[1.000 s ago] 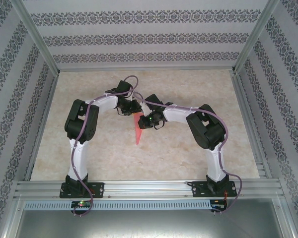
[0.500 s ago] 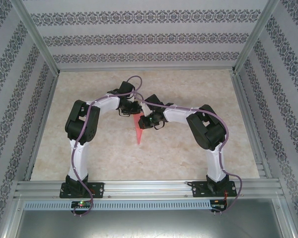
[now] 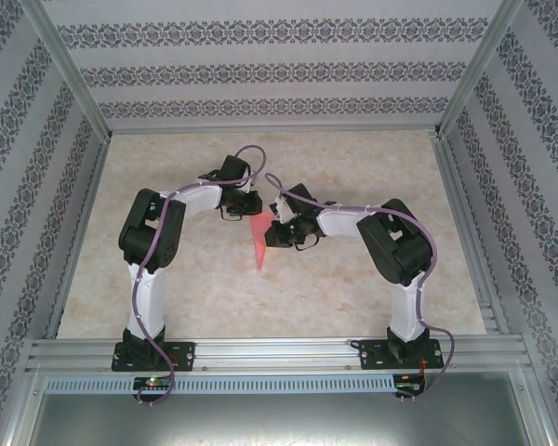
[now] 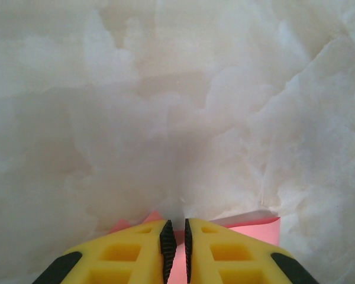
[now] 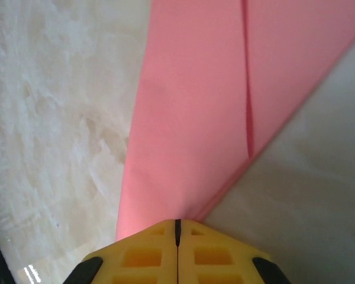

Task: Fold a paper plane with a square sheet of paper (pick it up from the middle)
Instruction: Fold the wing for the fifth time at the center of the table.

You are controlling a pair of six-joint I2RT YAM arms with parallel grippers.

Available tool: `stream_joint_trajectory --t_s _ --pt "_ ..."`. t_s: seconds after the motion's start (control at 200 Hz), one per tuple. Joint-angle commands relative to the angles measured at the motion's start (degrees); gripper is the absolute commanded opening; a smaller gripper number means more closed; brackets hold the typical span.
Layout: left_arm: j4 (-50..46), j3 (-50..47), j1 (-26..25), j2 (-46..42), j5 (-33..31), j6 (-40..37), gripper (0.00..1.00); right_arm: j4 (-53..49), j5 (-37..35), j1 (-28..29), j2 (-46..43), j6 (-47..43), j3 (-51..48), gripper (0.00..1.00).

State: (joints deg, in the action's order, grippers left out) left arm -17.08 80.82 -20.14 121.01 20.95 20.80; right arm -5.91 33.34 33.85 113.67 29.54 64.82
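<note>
Presently, item: paper plane [image 3: 259,243], salmon dart lying mid-desk [image 3: 353,279], nose nearward; right pincer [image 5: 177,223] clenched on its edge, left pincer [image 4: 176,228] nearly closed at the tail (hold unclear); hazard: opposed pulls tearing thin folds.

pink paper plane [image 3: 259,245] (tip pointing nearward), pale table [image 3: 353,297]

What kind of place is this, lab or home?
Likely a lab robot cell: marble-look table boxed by aluminium rails, patterned backdrop panels on three sides.
</note>
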Motion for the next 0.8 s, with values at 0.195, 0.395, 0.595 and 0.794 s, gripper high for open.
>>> stream_joint_trajectory --t_s 0.195,0.395,0.595,0.794 --pt "-3.05 -4.09 1.15 5.15 -4.69 -2.04 0.2 3.94 4.17 1.14 -9.87 6.87 -2.98 0.06" --pt "-2.88 -4.08 1.24 5.5 -4.15 -2.09 0.2 8.8 6.42 2.89 -6.47 11.07 -3.23 0.06" --pt "-3.11 -3.83 1.33 5.77 -3.72 -2.32 0.2 7.24 5.58 3.0 -1.46 9.96 -0.02 0.05" --pt "-3.67 -3.38 1.34 5.94 -3.67 -2.76 0.2 4.32 4.09 2.76 1.7 8.18 1.51 0.05"
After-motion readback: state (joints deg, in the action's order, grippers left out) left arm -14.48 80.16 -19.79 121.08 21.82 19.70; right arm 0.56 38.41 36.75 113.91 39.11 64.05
